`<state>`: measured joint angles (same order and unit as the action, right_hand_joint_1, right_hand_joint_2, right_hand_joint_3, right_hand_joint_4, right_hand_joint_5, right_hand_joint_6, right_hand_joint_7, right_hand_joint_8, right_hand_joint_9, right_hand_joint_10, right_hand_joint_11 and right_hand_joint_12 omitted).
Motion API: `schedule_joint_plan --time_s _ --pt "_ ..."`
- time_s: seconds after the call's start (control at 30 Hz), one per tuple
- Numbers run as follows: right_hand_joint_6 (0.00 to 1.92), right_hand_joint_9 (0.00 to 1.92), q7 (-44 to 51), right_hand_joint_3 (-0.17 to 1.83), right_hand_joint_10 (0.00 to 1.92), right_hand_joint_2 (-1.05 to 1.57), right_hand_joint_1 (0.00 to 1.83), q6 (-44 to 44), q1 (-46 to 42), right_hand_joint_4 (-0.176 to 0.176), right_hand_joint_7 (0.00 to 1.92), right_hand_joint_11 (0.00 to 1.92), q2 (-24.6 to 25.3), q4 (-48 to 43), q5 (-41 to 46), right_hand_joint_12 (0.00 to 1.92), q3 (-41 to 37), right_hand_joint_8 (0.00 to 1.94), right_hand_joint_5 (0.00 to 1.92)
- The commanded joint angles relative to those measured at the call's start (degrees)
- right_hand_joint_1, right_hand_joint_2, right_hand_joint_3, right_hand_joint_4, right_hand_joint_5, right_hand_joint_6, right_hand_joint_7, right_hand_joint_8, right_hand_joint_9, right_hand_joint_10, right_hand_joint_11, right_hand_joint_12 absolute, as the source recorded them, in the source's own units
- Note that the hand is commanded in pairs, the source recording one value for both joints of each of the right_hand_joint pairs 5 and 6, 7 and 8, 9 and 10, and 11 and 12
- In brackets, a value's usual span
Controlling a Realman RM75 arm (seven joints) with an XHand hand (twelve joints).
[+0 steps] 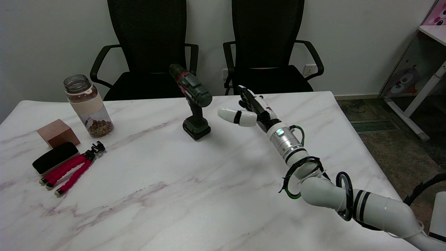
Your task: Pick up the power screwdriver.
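right hand (251,108) hovers open beside upright dark-green, red-trimmed power screwdriver (192,101).

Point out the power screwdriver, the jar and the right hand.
power screwdriver (195,112): head view, on its handle.
jar (91,108): head view, on its pale sleeve.
right hand (253,106): head view, on the palm.

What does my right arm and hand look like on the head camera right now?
The right arm is a white tube with black bands at its joints and a ribbed silver wrist section showing a small green light. Black and green cables loop loosely around the wrist and forearm. The right hand is black and white, with one rounded white finger ringed by a black band.
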<state>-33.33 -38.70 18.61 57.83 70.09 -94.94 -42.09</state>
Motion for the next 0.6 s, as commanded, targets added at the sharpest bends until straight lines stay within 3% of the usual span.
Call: schedule_joint_plan --time_s 0.03,0.3,0.6 --pt "0.00 0.00 16.12 0.51 0.00 0.25 0.83 0.96 0.19 -0.176 0.00 0.12 3.89 4.71 3.71 0.12 2.10 0.00 0.00" --pt "0.00 0.00 20.30 0.32 0.00 0.08 0.79 -2.24 0.04 -0.176 0.00 0.07 7.47 3.20 3.33 0.07 3.34 0.00 0.00" --pt "0.00 0.00 20.84 0.24 0.00 -0.04 0.75 -6.04 2.08 -0.176 0.00 0.06 12.34 -3.90 1.84 0.06 4.47 0.00 0.00"
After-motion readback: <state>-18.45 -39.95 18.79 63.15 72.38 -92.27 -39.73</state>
